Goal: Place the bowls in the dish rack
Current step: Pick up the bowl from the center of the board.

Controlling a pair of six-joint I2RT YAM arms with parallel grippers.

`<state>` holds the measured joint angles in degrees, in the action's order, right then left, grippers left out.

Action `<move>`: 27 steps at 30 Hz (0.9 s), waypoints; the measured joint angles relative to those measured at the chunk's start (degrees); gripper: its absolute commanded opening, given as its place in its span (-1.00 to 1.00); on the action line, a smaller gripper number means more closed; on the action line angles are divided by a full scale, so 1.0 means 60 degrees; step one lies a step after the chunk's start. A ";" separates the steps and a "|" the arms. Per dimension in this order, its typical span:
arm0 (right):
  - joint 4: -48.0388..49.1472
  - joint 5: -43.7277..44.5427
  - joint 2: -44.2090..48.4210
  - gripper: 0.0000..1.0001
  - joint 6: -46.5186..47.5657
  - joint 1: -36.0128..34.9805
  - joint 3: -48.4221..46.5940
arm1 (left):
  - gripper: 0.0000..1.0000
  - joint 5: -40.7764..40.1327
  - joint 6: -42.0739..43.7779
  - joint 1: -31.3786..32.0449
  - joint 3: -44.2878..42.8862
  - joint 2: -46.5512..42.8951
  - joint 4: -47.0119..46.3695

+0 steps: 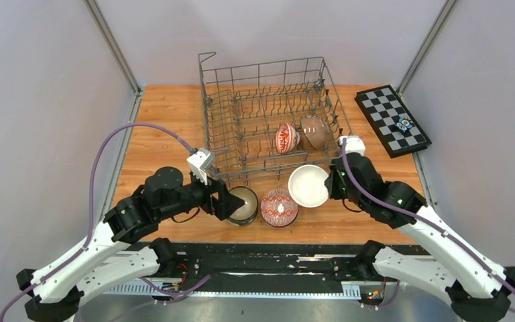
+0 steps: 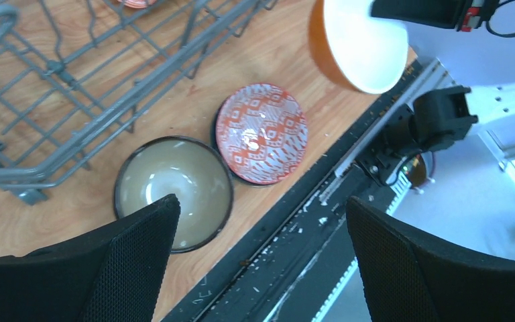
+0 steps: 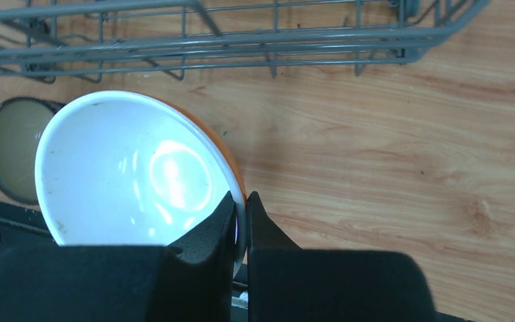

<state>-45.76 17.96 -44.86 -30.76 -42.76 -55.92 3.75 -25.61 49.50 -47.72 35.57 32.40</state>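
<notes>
My right gripper [image 3: 240, 213] is shut on the rim of the orange bowl with a white inside [image 3: 134, 171], held above the table in front of the dish rack [image 1: 268, 114]; the bowl shows in the top view [image 1: 308, 185] and the left wrist view [image 2: 359, 40]. My left gripper [image 2: 261, 221] is open and empty over the dark-rimmed beige bowl [image 2: 174, 191] [image 1: 243, 204]. The red-white patterned bowl [image 2: 261, 133] [image 1: 279, 206] lies flat beside it. In the rack a red-white bowl [image 1: 285, 137] and a brownish bowl [image 1: 314, 132] stand on edge.
A black-and-white chequered board [image 1: 392, 119] with a small object on it lies at the far right. The rack's front wall [image 3: 241, 47] is just beyond the held bowl. The black base rail [image 2: 322, 221] runs along the near table edge.
</notes>
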 measured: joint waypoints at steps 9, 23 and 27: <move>-0.0455 0.1891 -0.2047 -0.95 -0.0022 -0.3136 -0.1727 | 0.78 -0.1701 -0.0758 0.1643 -0.0127 0.0780 -0.0240; -0.0667 0.3355 -0.4309 -0.95 -0.0240 -0.5053 -0.3144 | 0.60 -0.3530 -0.1767 0.1996 -0.0117 0.1100 -0.0499; -0.0678 0.3519 -0.4758 -0.95 -0.0240 -0.5300 -0.3585 | 0.53 -0.3668 -0.1894 0.2025 -0.0095 0.1107 -0.0608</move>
<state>-49.82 39.07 -73.41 -32.21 -74.56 -77.43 -18.26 -36.97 61.65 -48.29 42.22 28.75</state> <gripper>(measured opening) 0.060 0.794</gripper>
